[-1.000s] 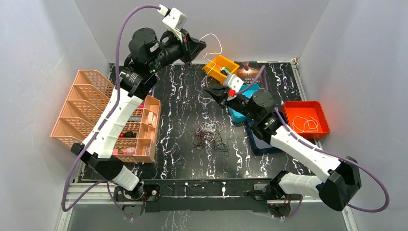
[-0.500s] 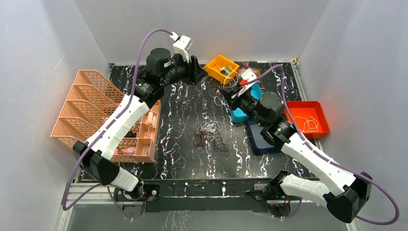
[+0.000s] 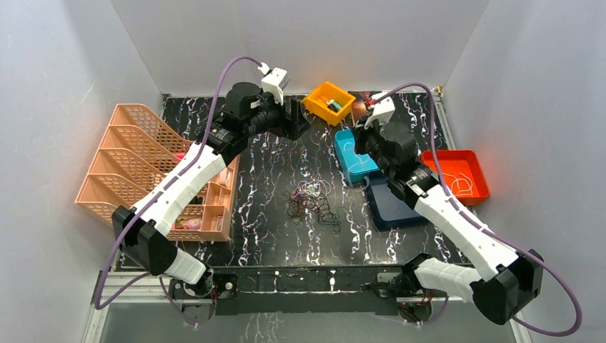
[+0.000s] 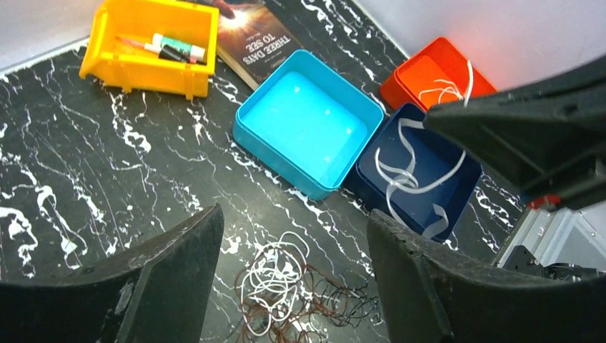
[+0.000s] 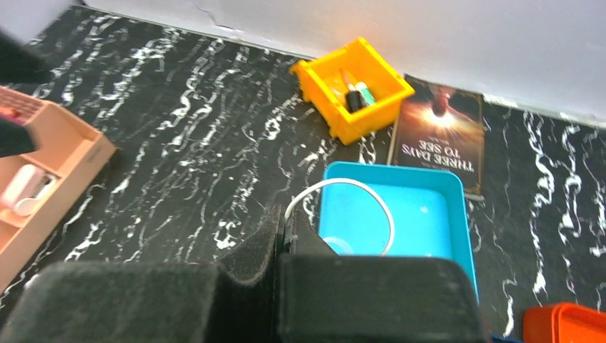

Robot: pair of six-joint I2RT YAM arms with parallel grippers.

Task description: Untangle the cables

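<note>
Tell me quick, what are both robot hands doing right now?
Left gripper: jaws open, empty.
Right gripper: jaws shut on a thin white wiry cable.

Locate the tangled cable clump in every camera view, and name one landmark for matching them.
Top external: cable clump at mid-table, left of the dark blue tray.
Left wrist: bottom centre, below the cyan tray.
Right wrist: not in it; only one white cable looping from the right tool.
Landmark: yellow bin, by the back wall in all three views.
</note>
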